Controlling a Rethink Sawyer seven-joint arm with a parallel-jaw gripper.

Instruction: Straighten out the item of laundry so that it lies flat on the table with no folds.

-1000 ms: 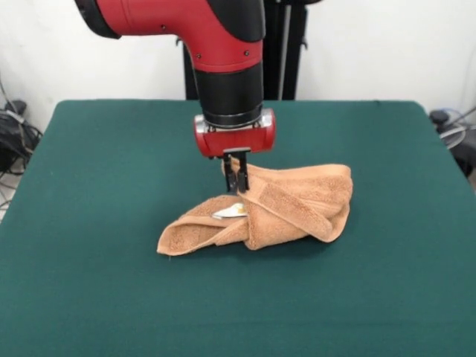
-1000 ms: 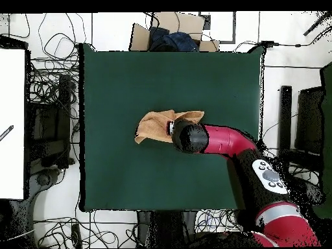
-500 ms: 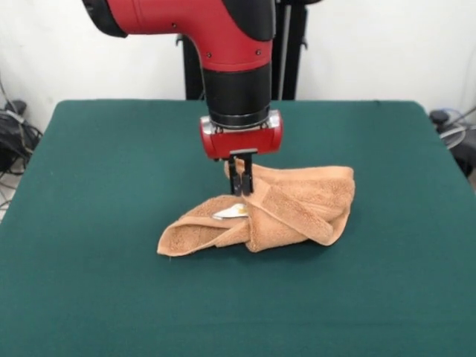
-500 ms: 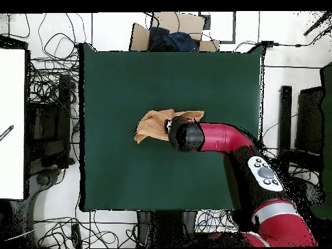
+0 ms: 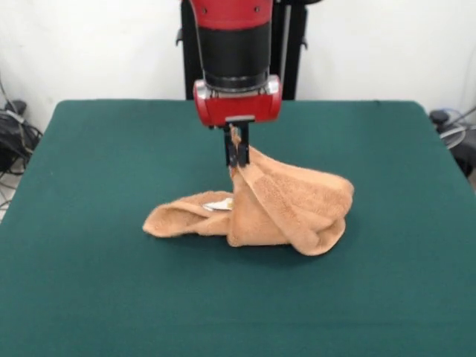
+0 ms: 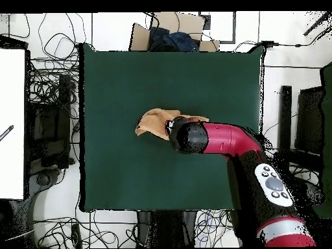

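The gripper (image 5: 237,152) pinches a fold of the towel (image 5: 279,208), raised into a peak. The rest lies crumpled on the green desk (image 5: 104,282).

Towel (image 5: 282,204) corner higher than before

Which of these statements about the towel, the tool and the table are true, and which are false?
1. The tool is shut on a part of the towel and holds that part above the table. True.
2. The towel lies flat with no folds. False: it is bunched, with several folds, and one part is raised into a peak.
3. A small white tag shows on the towel. True.
4. The whole towel hangs in the air. False: its lower part rests on the table.
5. The towel lies at a corner of the table. False: in the overhead view it is near the middle.
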